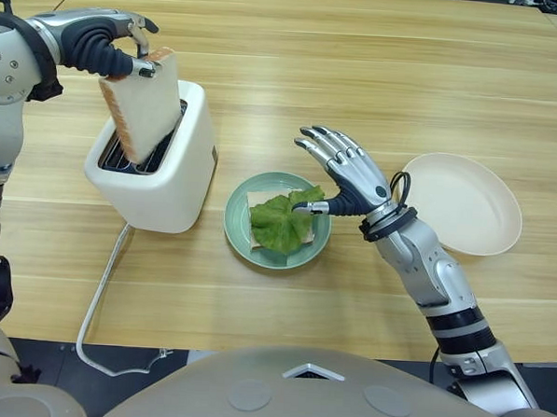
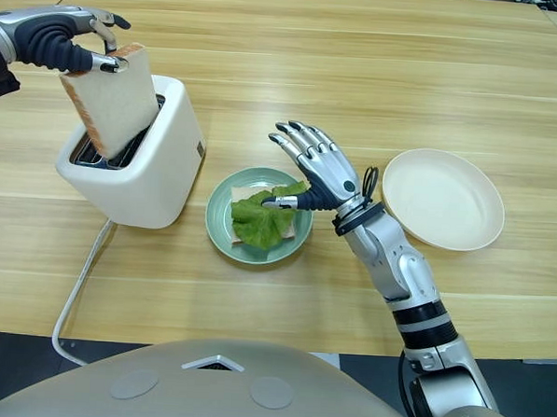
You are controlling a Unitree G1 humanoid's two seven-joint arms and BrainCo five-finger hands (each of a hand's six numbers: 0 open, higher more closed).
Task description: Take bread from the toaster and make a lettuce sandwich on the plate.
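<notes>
The slice of bread [image 1: 144, 108] is tilted. Its lower end sits inside the slot of the white toaster [image 1: 168, 184], and its upper corner is pinched by the left hand [image 1: 105, 45], whose thumb lies past the crust on the white face. That narrow hold is the main risk. With so little of the slice gripped, it could pivot or slip free as it clears the slot, then fall back into the toaster or onto the table [image 1: 361, 63]. Because it leans, its lower edge may also catch on the slot's rim. The drag could tear the soft crumb or tip the light toaster, whose cord [image 1: 101, 293] trails toward the near edge of the table.

Just beside the toaster, the green plate [image 1: 231, 215] holds a bottom slice [image 1: 256, 202] with a lettuce leaf [image 1: 280, 223] lying over it. The right hand [image 1: 351, 170] hangs over the plate's right rim with its fingers spread wide, holding nothing. Its thumb tip is at the leaf's edge, though whether it presses on the leaf I cannot tell. If it does, any pull away could drag the leaf off the slice. If the hand keeps this position, it stands in the way of the incoming bread, and the two hands could collide over the plate. A cream plate [image 1: 461, 204] sits further right, apart from all this.
</notes>
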